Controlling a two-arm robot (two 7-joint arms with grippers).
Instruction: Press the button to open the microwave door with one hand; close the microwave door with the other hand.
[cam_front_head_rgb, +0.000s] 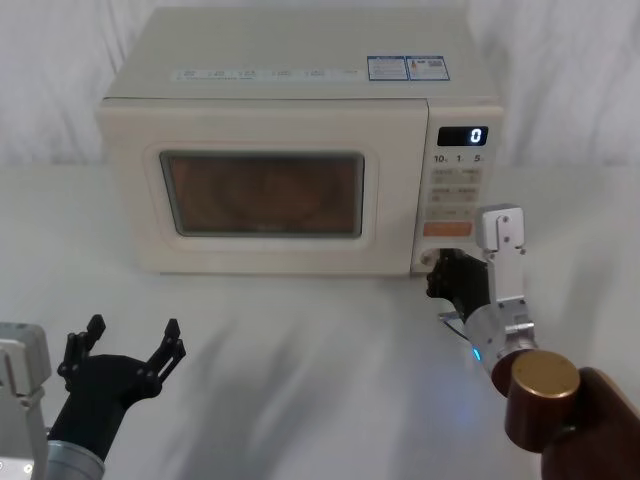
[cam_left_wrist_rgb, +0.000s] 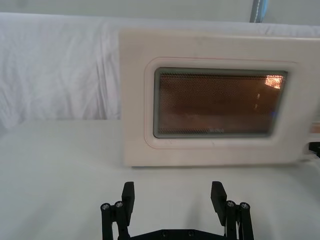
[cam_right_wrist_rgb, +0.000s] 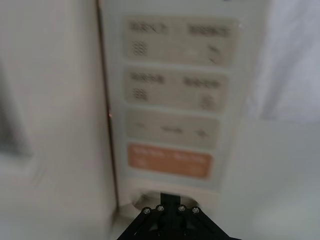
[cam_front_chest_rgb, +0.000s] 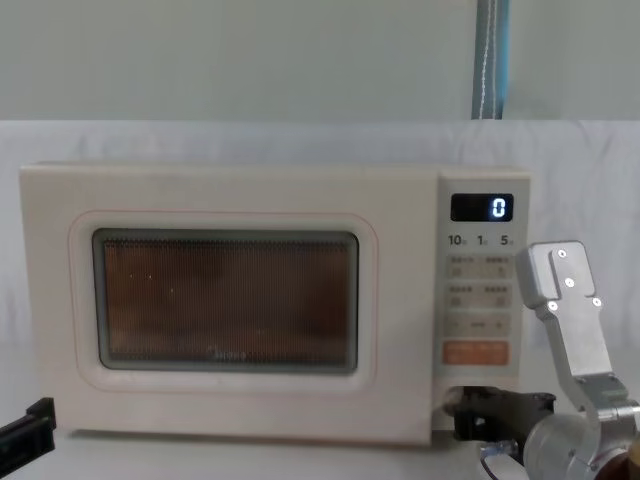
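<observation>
- Microwave sits at the far centre of my white counter in the head view, its door slightly ajar. The black display at 1 o'clock reads 0. My right claw is at the foot of the key panel, about 4 o'clock from the door window, just under the orange key; I cannot tell whether its fingers are together or apart. My left claw hangs over the counter at 8 o'clock, well apart from the oven, fingers spread wide.
- Left wrist view: the microwave door faces me squarely, its window glowing orange-brown. My left claw's two fingers stand apart over bare counter, touching nothing.
- Right wrist view: the key panel is very close. The orange key lies just above the button, whose pale rim curves round the tip of my right claw. The tip is at the button, though actual contact is too blurred to judge. The door seam runs just beside the panel.
- Chest view: the microwave stands front-on with the door slightly ajar. My right claw points at the panel's bottom corner, 6 o'clock from the display, below the orange key.
</observation>
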